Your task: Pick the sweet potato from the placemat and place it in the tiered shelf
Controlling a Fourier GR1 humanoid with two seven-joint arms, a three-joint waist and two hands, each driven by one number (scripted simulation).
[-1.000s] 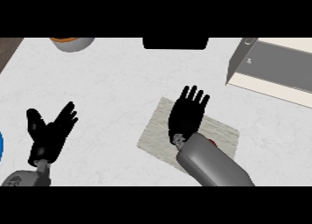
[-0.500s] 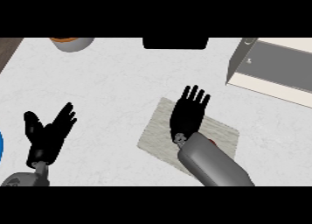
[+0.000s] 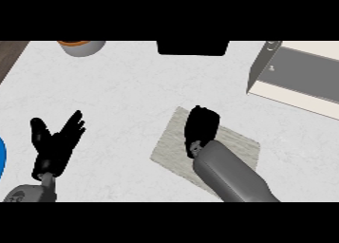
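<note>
Sweet potato hidden under robot hand (image 3: 202,124)

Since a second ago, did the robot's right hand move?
Yes. The right hand stays over the placemat, but its fingers, spread before, have curled downward.

No text, label, brand, number or sign can be read anywhere here: nothing on the placemat (image 3: 231,142), nothing on the shelf (image 3: 305,76) far right, nothing on the counter (image 3: 130,95).
</note>
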